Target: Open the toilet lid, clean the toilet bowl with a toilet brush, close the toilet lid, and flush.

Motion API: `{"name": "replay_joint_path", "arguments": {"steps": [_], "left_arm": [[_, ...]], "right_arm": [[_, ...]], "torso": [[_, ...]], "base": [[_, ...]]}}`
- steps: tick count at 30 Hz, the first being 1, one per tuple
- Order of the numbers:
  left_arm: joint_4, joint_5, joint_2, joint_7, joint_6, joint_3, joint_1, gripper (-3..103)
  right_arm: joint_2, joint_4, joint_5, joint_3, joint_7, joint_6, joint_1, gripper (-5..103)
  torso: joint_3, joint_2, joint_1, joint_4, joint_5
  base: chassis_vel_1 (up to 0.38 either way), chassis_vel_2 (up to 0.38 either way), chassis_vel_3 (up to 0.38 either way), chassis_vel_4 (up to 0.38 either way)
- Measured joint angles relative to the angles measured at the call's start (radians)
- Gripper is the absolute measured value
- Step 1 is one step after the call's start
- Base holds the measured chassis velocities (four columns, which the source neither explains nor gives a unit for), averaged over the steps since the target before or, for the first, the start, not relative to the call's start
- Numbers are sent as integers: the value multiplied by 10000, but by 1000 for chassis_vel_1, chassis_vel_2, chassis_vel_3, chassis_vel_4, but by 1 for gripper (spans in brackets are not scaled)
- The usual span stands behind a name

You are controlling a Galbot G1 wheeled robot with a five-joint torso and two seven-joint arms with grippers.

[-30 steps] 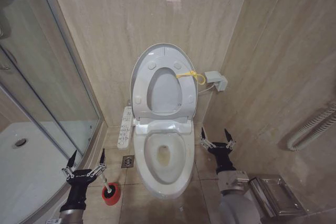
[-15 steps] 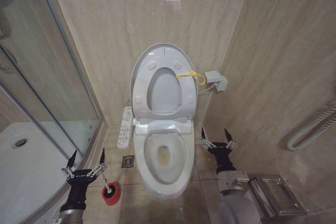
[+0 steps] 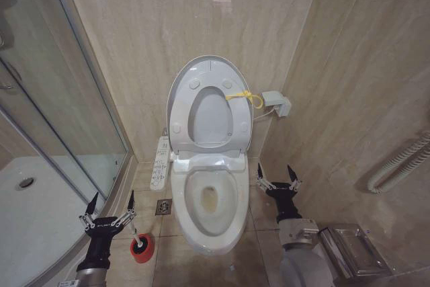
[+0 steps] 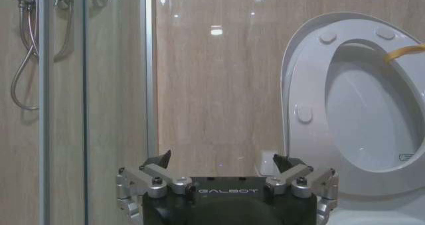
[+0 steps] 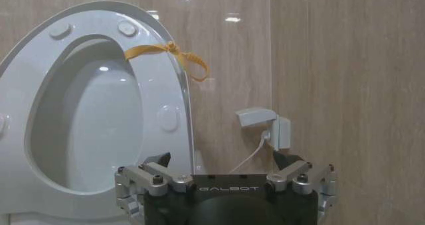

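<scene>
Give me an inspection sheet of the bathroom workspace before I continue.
Surface: beige tiled floor, floor drain beside the toilet.
Job's things: toilet lid raised against the wall, yellow cord on it; toilet bowl exposed; toilet brush in its red holder on the floor.
Clutter: nothing seen.
Grippers: left gripper open above the brush, empty; right gripper open beside the bowl, empty.
Cables: white cable from the wall box.
Surroundings: glass shower enclosure, control panel, corrugated hose.
</scene>
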Motion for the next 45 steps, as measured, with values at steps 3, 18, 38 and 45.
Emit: {"name": "replay_joint_path", "arguments": {"steps": [3,18,38,45], "left_arm": [[0,-1,0,0,1,0,1,100],[1,-1,1,0,3,0,0,100],[0,-2,2,0,4,1,0,100],[-1,-1,2,-1,4,0,-1,100]], "right_arm": [[0,0,0,0,0,0,0,100],[271,381,425,1947,-909,384,-2550,100],[331,376,1102,1840,-1935,871,-1864,100],[258,-359,1363,1545,-2371,1151,-705,100]], "torso": [[0,0,0,0,0],[-1,0,-1,-4,0],[0,0,1,1,0],[1,-1,1,1,0]], "base": [[0,0,0,0],[0,0,0,0],[0,0,0,0],[0,0,0,0]]}}
